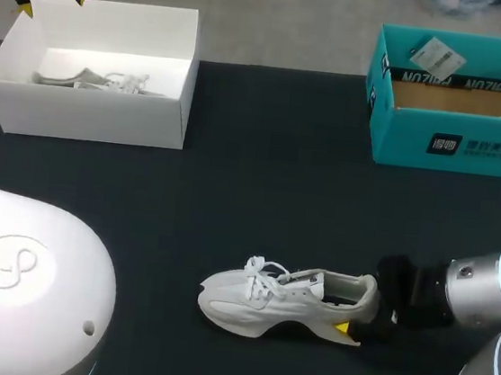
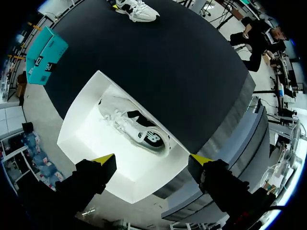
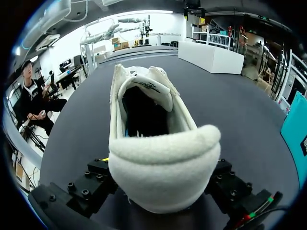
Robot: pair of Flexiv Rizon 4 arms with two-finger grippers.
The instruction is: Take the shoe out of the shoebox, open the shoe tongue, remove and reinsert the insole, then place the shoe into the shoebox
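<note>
A white sneaker (image 1: 283, 300) lies on its sole on the dark table near the front, toe pointing left. My right gripper (image 1: 356, 310) is shut on its padded heel, one finger on each side; in the right wrist view the shoe (image 3: 153, 143) fills the space between the fingers of that gripper (image 3: 163, 165), and its opening shows a dark inside. The white shoebox (image 1: 96, 116) stands at the back left with a second white shoe (image 1: 91, 81) inside. My left gripper (image 1: 53, 0) hangs open over the box's far left corner. In the left wrist view this gripper (image 2: 152, 159) is above the box (image 2: 139, 177) and its shoe (image 2: 136, 129).
A teal cardboard box (image 1: 455, 143) stands open at the back right with a paper tag inside. Dark table surface lies between the two boxes and the sneaker. The teal box (image 2: 45, 57) also shows in the left wrist view.
</note>
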